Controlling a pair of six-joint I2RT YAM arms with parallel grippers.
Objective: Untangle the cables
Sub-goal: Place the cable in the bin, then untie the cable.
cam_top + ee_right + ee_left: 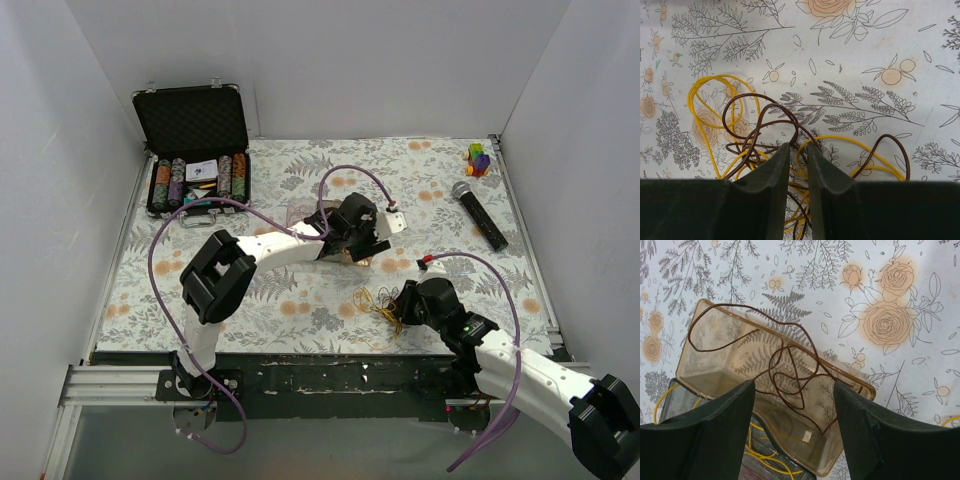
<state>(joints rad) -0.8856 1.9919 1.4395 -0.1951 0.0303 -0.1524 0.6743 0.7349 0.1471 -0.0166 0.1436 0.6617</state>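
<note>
At 5 o'clock on the table [260, 310], close to the near edge, one bundle of cables [747, 150] is found. Yellow and brown strands are looped together in it. The bundle is pinched by the right claw [798, 145]. Its two fingers are squeezed close, and strands are caught in the thin gap between them.

Farther on, near the middle of the table, the left claw [793, 390] is hung over one clear tray [695, 360]. Its two fingers are spread wide and nothing is gripped. One brown wire [790, 347] is laid in loose loops in the tray, with one loop reaching up by its rim. One yellow wire [765, 456] is seen at 6 o'clock, low between the fingers. What it lies in cannot be told.

Farther still, one microphone [480, 215] is laid at 3 o'clock. One small toy [479, 160] of many colours is set at 2 o'clock, in the far corner. One black case [195, 150] is stood open at 10 o'clock, with rows of chips in it.
</note>
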